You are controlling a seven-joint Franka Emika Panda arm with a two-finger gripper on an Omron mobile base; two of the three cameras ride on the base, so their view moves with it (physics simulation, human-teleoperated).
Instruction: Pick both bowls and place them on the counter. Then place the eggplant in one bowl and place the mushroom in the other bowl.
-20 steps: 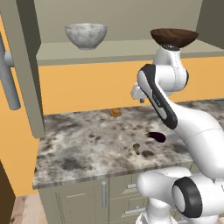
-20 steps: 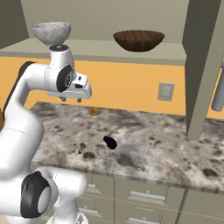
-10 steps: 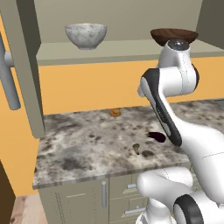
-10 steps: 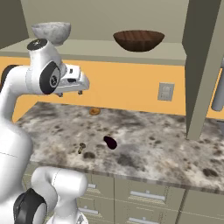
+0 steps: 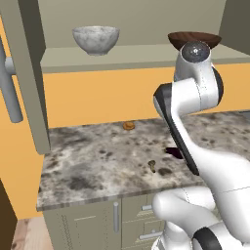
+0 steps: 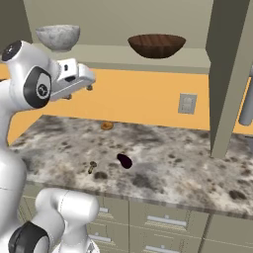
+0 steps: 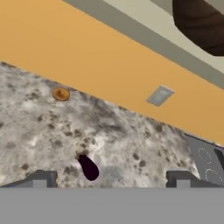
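Gripper (image 7: 111, 177) raised above the counter (image 6: 188, 168), jaws standing wide apart with nothing between them; two dark finger tips (image 7: 41, 178) well separated at the bottom of the hand view. Seen in the right base view as a white hand (image 6: 79, 79) pointing forward, level with the orange wall, under the shelf (image 6: 197, 62).

Both bowls up on the shelf, not on the counter. Grey-white marbled bowl (image 5: 96, 39) upright at the left part of the shelf, also at (image 6: 58, 37). Dark brown wooden bowl (image 6: 156, 45) upright further to the right on the same shelf, well apart from the marbled one; partly hidden behind the arm in the left base view (image 5: 188, 38), and cut by the top edge in the hand view (image 7: 199, 24).

Eggplant (image 6: 124, 160) lying on the marbled counter near its middle, dark and glossy; also at (image 7: 89, 167), between the finger tips and a little nearer the left one. Mushroom (image 6: 92, 166) standing on the counter to the left of the eggplant, near the front edge, apart from it; also at (image 5: 152, 165).

Small flat orange-brown lump (image 6: 106, 125) close to the orange wall, well apart from both; also at (image 7: 61, 93) and (image 5: 128, 125). Grey wall socket (image 6: 187, 104) on the orange wall. Beige-grey drawers (image 6: 163, 222) below the slab.
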